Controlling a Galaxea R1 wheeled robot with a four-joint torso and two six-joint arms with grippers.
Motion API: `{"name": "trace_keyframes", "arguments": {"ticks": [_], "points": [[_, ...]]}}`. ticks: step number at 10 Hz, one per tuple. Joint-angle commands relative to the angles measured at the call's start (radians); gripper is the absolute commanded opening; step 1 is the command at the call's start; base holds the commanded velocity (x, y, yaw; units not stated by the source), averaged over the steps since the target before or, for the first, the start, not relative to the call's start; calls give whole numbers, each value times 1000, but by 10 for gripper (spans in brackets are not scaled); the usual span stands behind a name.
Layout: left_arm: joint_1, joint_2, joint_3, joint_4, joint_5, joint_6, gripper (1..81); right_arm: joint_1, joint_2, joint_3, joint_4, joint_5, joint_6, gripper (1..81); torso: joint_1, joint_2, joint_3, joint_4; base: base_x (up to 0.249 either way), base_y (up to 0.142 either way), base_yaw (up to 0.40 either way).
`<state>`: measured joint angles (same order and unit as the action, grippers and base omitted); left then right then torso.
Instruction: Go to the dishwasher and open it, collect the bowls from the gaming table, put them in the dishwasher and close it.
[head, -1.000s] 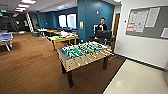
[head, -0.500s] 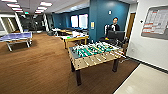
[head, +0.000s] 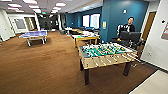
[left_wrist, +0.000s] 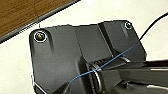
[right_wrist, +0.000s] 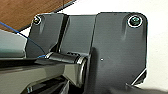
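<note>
The gaming table (head: 86, 38), with yellow sides and a pale top, stands across the room behind the foosball table (head: 106, 53). At this distance I cannot make out the bowls on it. The dishwasher is out of view. In both wrist views the robot's dark plate and arm bar hang over pale floor (left_wrist: 105, 12) beside the edge of the brown carpet (left_wrist: 22, 12).
A blue ping-pong table (head: 33, 35) stands at the far left. A person (head: 128, 25) stands behind dark monitors by the teal wall. Wide brown carpet (head: 40, 67) lies open to the left of the foosball table. Pale floor (head: 152, 85) begins at the lower right.
The whole head view has slid to the right, so the camera has turned left. The foosball table now sits further right and the ping-pong table has come further into view.
</note>
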<state>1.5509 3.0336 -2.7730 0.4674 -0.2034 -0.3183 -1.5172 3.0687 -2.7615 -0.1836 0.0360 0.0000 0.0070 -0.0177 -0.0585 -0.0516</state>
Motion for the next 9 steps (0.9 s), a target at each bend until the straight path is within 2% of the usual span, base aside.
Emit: {"name": "trace_keyframes", "arguments": {"ticks": [1,9], "points": [[-39,7,-27,8,45,2,811,47,3,4,4,-48,-3,811,0,0,0,0,0,0,309],[-41,8,-28,8,45,8,811,44,3,8,3,-48,-3,811,0,0,0,0,0,0,297]]}}
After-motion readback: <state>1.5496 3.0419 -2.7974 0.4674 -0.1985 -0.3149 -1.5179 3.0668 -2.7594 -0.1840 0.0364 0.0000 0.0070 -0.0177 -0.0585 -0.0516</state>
